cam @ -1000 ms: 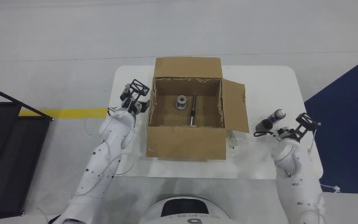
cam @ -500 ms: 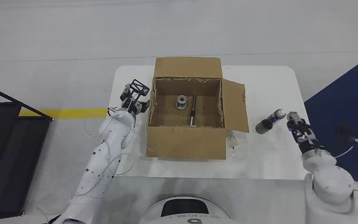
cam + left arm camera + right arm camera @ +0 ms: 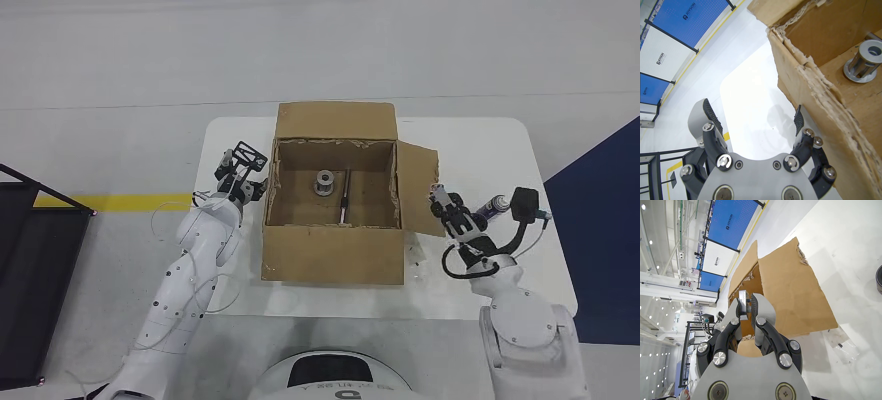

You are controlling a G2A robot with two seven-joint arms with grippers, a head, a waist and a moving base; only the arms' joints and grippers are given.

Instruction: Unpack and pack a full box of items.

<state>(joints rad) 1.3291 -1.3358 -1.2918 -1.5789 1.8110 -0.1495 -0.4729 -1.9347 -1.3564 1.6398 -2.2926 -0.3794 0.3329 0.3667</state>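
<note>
The right gripper is being brought in from the table edge to the right flap of the box, clamped on a small metal block. The left gripper is being held wide apart and empty beside the box's left wall.

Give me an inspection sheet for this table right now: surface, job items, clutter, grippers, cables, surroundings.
Surface: white table with rounded corners.
Job's things: open cardboard box mid-table, holding a metal bushing and a thin rod; a dark cylinder lies on the table right of the box.
Clutter: clear plastic bag by the box's right front corner.
Grippers: left gripper open beside the box's left wall; right gripper shut on a small metal block near the right flap.
Cables: white wires along the left arm; black cable looped at the right wrist.
Surroundings: yellow floor line, black frame, blue and white panels.
</note>
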